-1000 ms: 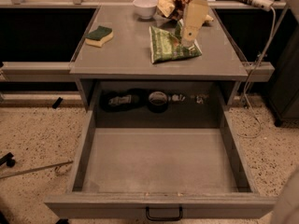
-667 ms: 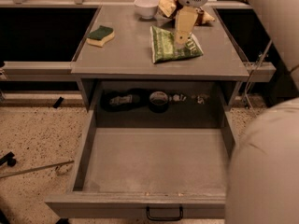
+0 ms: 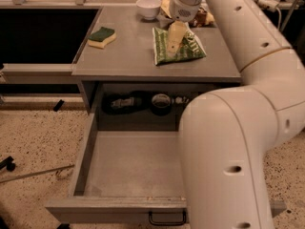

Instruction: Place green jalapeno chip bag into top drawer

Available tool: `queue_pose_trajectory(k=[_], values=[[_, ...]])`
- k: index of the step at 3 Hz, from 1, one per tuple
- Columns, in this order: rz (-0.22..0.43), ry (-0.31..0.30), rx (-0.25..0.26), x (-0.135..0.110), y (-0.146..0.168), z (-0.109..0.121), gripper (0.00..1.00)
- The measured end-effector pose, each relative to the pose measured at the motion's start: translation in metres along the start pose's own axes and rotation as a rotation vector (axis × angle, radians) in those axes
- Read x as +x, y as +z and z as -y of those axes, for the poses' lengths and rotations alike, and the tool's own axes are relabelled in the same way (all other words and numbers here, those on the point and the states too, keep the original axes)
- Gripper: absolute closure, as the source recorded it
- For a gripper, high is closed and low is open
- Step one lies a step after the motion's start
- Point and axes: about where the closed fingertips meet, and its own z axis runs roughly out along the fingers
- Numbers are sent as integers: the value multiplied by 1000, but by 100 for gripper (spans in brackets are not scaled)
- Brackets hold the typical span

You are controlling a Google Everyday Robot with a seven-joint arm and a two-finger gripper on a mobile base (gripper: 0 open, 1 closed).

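Jaws of the gripper (image 3: 172, 43), spread or pinching impossible to tell, have come down onto the green jalapeno chip bag (image 3: 192, 49), upper centre on the surface (image 3: 128, 56), suggesting pickup begins; the top drawer (image 3: 86, 152) waits open below.

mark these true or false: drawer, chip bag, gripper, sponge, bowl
1. The top drawer is pulled open. True.
2. The green jalapeno chip bag lies inside the drawer. False: it lies on the counter top.
3. The gripper is low over the chip bag. True.
4. The sponge sits to the right of the chip bag in the camera view. False: it sits to the left of the bag.
5. A white bowl stands near the back of the counter top. True.
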Motion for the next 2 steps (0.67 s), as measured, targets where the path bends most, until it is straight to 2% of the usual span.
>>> queue_pose_trajectory(k=[1,2], values=[[-21,40,-19,8,31,9,0],[-51,68,-49,19,53,6,0]])
